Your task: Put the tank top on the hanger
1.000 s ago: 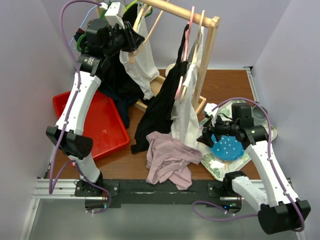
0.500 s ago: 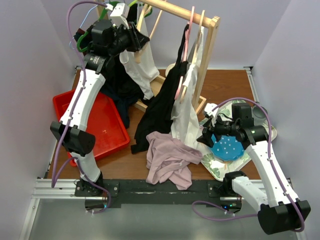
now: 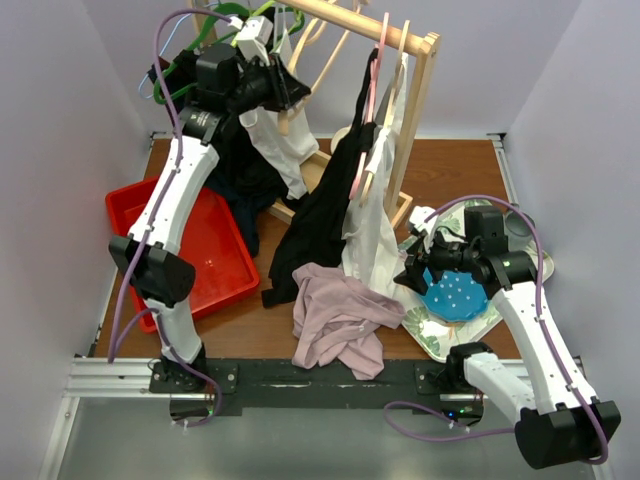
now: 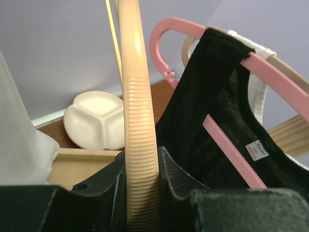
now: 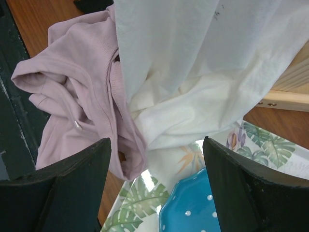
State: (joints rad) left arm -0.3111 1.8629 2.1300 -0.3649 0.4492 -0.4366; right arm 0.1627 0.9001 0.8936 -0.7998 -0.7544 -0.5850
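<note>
Two arms, one garment: right sits nearer.
Far left at the rack, the left gripper clamps the hanger, apparently upright; the tank top lies crumpled near centre, just left of the open-fingered right gripper.

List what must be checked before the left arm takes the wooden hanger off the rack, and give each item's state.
1. Left gripper shut on the hanger: ok, its fingers clamp the ribbed bar.
2. Hanger's hook free of the rail: cannot tell, the hook is out of view.
3. Neighbours clear of the hanger: not ok, the pink hanger with the black garment hangs close beside it.
4. Tank top free to lift: not ok, it lies crumpled on the table with the white garment draped over its edge.
5. Right gripper open and empty: ok.
</note>
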